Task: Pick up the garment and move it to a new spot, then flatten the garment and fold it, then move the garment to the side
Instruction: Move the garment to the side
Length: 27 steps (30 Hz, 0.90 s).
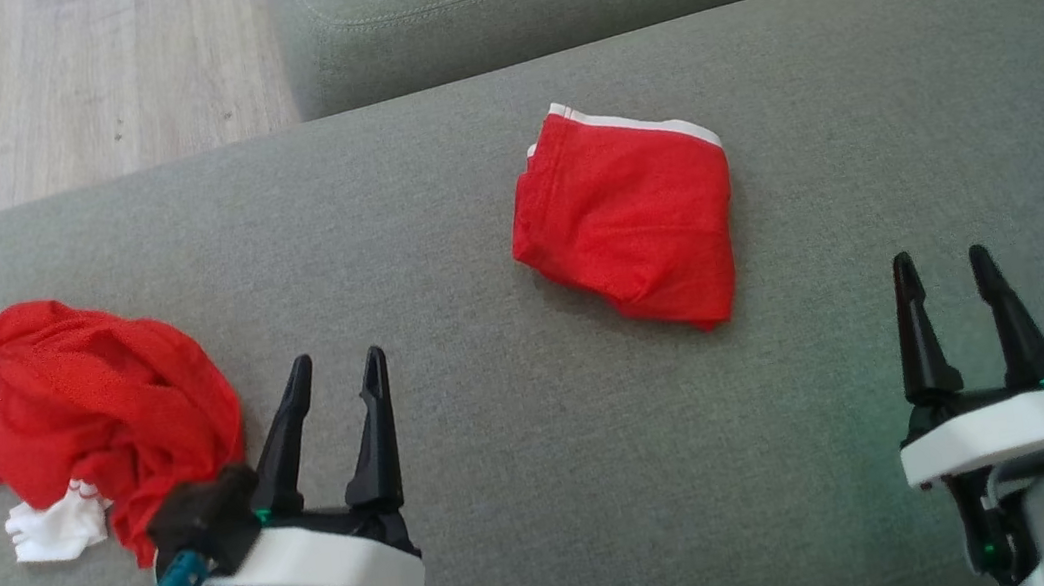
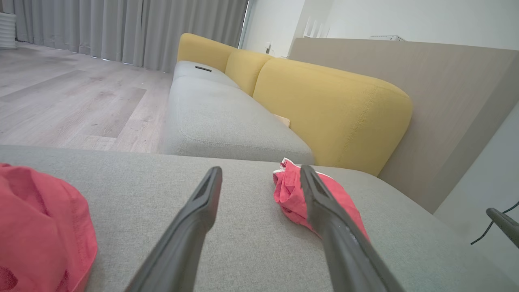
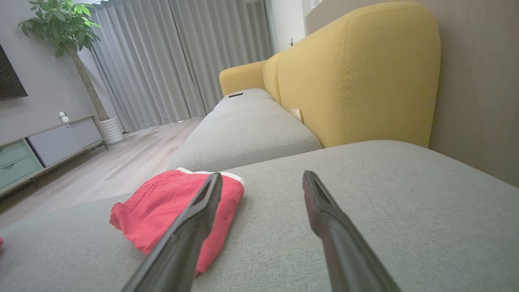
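Crumpled jersey (image 1: 84, 411) sits on the grey cushion (image 1: 503, 457) at 9 o'clock of the left gripper (image 1: 336, 361) (just beside it). Both grippers' fingers are spread, empty. Folded red cloth (image 1: 628, 218) lies at 10 o'clock of the right gripper (image 1: 941, 256).

Nothing to read here, not a word, number or logo in any view. The garment (image 1: 94, 410), bunched at the near left of the grey cushion (image 1: 509, 496), shows plain red mesh and striped white sleeve ends. The folded red piece (image 1: 628, 218), farther right, shows only white trim.
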Available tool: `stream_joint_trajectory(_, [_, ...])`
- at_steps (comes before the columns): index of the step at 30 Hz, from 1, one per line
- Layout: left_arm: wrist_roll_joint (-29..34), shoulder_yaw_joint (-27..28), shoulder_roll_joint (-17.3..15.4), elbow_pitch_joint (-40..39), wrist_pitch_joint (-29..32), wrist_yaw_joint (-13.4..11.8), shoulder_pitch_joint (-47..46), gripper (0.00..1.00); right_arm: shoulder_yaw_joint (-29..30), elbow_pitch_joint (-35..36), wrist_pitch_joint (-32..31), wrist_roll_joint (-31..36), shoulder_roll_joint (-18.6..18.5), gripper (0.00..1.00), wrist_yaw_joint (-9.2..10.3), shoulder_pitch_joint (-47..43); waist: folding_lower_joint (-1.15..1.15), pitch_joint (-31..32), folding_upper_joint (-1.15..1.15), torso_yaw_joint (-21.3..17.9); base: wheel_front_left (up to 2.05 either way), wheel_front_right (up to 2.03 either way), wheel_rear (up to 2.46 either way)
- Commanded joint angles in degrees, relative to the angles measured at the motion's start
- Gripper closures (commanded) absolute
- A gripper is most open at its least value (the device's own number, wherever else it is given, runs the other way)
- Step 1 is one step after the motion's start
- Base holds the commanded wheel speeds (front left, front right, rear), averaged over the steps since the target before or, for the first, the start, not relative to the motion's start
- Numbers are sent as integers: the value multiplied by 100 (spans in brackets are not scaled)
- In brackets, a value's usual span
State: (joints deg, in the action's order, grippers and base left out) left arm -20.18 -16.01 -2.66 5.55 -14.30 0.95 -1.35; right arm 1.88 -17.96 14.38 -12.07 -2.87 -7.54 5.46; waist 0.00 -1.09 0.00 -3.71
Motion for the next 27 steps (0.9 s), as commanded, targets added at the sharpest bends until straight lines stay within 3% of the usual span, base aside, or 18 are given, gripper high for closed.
stream_joint_trajectory(1, [32, 173, -21, -195, -70, -11, -182, 0, -167, 203, 62, -43, -3, 0, 5, 121, 0, 0, 0, -1, 0, 0, 0])
stream_joint_trajectory(13, [27, 45, -21, -210, -70, -57, -356, 0, -96, 100, -15, 55, -1, 0, 5, 280, 0, -257, 0, 188, 0, 0, 0])
stream_joint_trajectory(19, [29, -35, -21, -173, -70, -32, -500, 0, -72, -158, -438, 123, -1, 0, 5, 738, 0, -531, 0, 415, 0, 0, 0])
stream_joint_trajectory(27, [-49, -184, -21, -132, -70, -46, -702, 0, 101, -910, -1247, -364, -1, 0, 5, 1441, 0, -836, 0, 822, 0, 0, 0])
